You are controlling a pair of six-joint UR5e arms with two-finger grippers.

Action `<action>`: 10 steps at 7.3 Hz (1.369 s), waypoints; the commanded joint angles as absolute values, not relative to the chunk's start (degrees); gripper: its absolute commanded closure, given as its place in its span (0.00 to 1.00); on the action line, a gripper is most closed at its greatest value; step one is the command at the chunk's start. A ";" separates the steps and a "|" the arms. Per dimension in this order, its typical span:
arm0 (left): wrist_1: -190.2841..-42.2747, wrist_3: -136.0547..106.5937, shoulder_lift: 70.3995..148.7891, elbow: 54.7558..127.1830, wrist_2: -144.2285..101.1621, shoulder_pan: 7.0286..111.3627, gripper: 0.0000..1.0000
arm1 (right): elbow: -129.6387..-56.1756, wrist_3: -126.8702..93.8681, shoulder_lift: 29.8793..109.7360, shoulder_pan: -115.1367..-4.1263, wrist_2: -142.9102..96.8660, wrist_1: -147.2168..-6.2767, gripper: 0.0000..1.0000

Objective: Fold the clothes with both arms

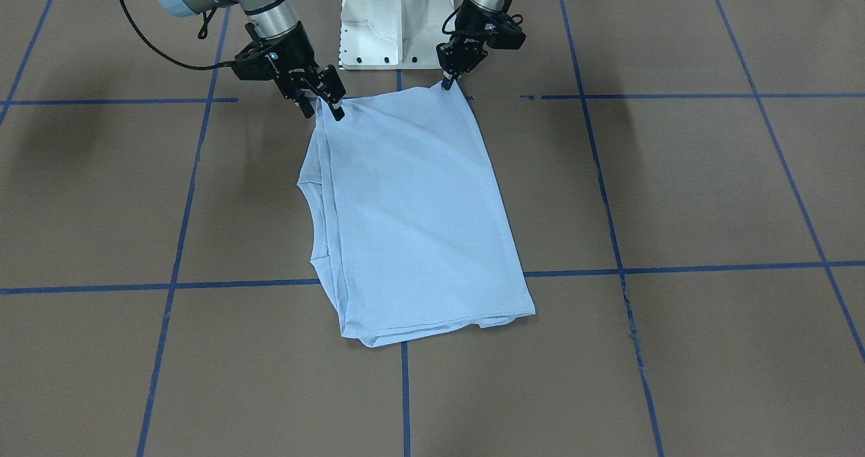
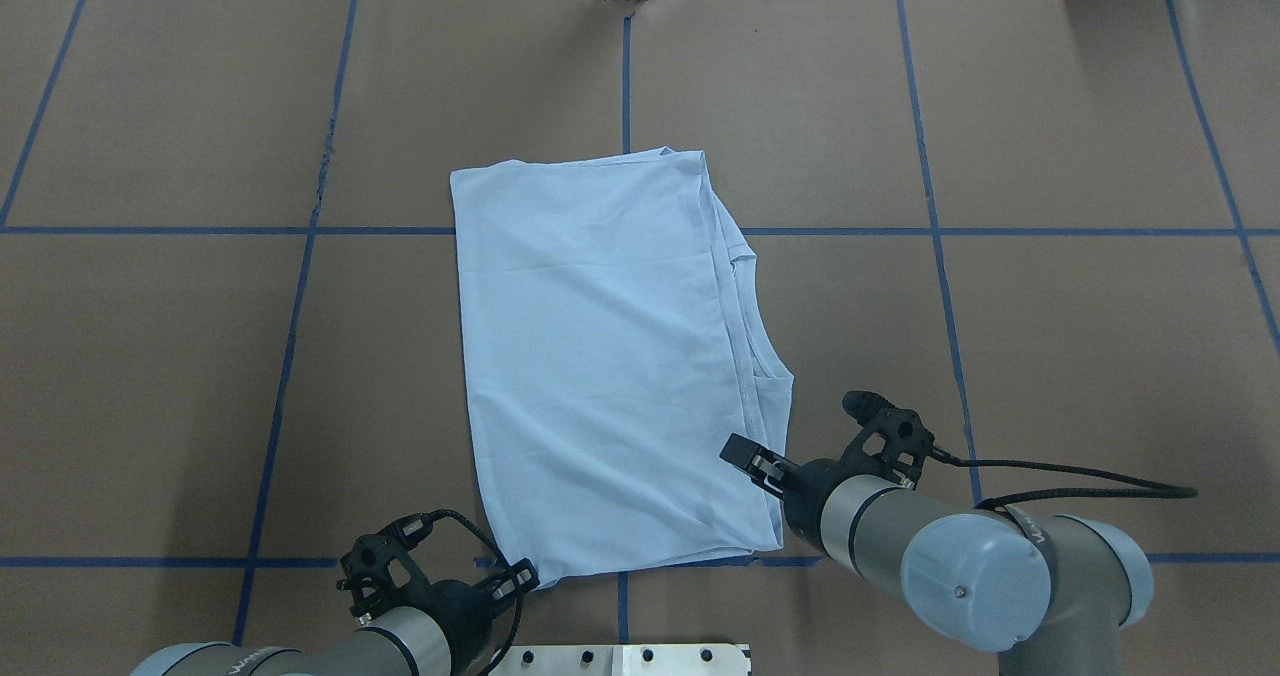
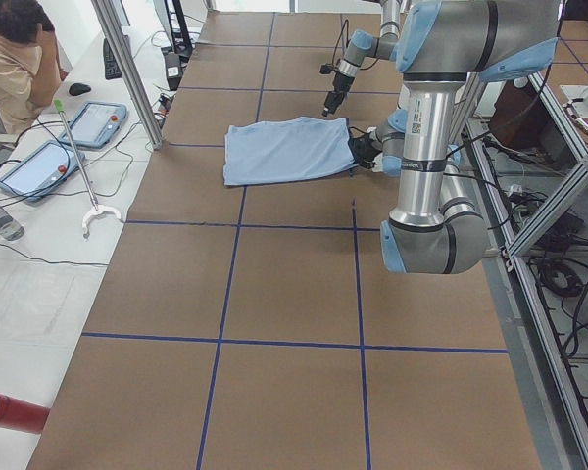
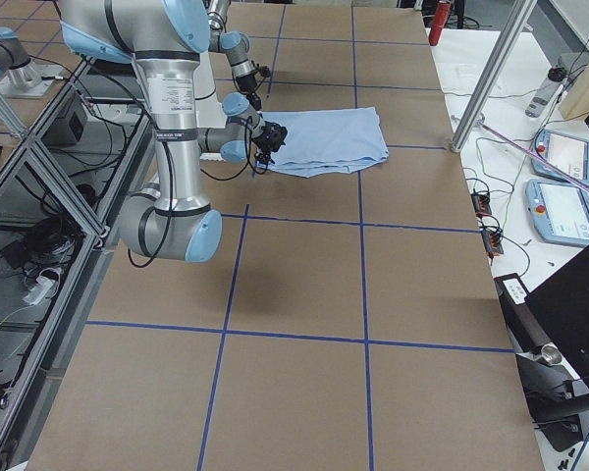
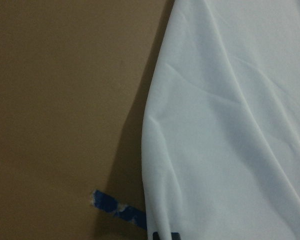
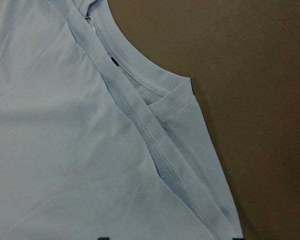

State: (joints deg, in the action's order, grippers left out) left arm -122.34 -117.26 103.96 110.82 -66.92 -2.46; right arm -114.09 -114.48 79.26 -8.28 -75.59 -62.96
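**A:** Where is the T-shirt (image 1: 419, 207)?

**B:** It lies folded and flat on the desk (image 1: 676, 186), midway between the side edges, with one short end close to the robot's edge. The collar (image 6: 135, 75) shows along the long side towards the robot's right.

**A:** And the left end effector (image 1: 447, 84)?

**B:** It is clenched on a T-shirt corner at the robot's edge, where the cloth rises to a small peak.

**A:** The right end effector (image 1: 322, 107)?

**B:** It is released at the other near corner, fingers spread. One finger is over the cloth and the other sits just beside its edge.
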 commanded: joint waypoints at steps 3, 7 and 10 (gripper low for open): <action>-122.34 -117.25 104.15 110.83 -66.97 -2.46 1.00 | -113.64 -120.23 72.43 -5.02 -75.41 -78.91 0.12; -122.43 -117.25 104.15 110.74 -66.88 -2.46 1.00 | -113.29 -121.02 72.33 -3.87 -75.41 -80.15 0.12; -122.34 -117.25 104.15 110.83 -66.88 -2.46 1.00 | -111.97 -122.52 71.98 -3.43 -75.41 -80.33 0.12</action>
State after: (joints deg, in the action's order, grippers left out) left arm -122.35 -117.25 104.15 110.81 -66.85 -2.46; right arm -112.32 -121.99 72.05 -3.53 -75.41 -80.30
